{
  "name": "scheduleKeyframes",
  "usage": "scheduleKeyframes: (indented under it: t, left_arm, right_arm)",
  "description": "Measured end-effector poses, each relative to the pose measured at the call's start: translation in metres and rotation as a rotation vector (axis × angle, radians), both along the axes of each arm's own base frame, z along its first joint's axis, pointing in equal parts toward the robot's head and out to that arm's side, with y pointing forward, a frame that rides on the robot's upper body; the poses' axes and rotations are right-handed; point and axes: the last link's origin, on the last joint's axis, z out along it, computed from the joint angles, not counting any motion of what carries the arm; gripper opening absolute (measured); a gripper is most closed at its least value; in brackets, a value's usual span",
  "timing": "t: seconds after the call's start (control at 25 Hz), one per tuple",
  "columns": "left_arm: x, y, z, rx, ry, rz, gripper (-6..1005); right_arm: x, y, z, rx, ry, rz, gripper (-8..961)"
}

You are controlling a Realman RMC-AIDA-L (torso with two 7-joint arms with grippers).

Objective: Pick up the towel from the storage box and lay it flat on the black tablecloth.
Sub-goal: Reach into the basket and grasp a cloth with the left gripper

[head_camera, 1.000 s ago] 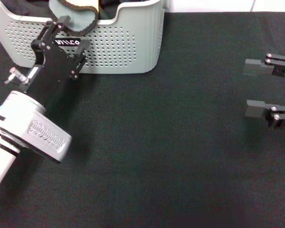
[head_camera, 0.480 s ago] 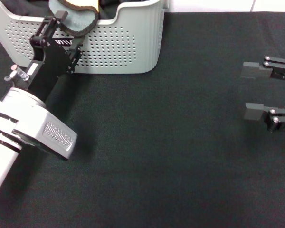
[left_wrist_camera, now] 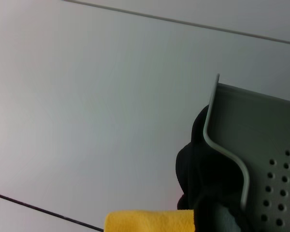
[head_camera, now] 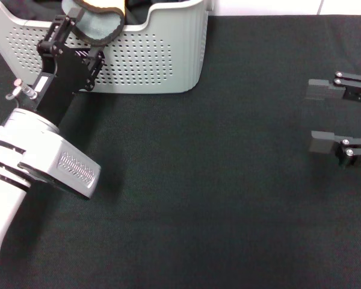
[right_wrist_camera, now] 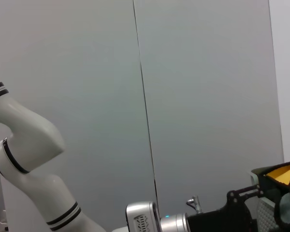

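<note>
Left tool (head_camera: 78,27) at towel (head_camera: 99,23), grip unclear.

Yellow-orange towel (head_camera: 102,7), perforated grey storage box (head_camera: 156,57), black tablecloth (head_camera: 216,180).

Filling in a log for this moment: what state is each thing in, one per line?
towel: draped over the storage box's front rim, not on the cloth.
storage box: upright on the black tablecloth, dark garments inside.
black tablecloth: spread flat.
left pincer: at the box's front rim by the towel.
right pincer: open, apart on the right.
</note>
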Motion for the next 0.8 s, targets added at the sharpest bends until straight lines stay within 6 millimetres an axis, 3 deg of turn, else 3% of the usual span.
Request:
scheduleKeyframes:
  t: [0.28, 0.52, 0.8]
  left_arm:
    - [0.0008, -0.0007, -0.002, -0.014, 0.009, -0.009, 607]
    - [0.0009, -0.0012, -0.0025, -0.015, 0.009, -0.01, 401]
    - [0.0024, -0.0011, -0.005, -0.028, -0.006, -0.008, 395]
  right_arm:
    - [-0.001, 0.0009, -0.0003, -0.001, -0.002, 0.004, 768]
    - [-0.0015, 0.0021, -0.0002, 0.005, -0.001, 0.003, 768]
    - [-0.0022, 0.0036, 0.0007, 0.01, -0.002, 0.004, 768]
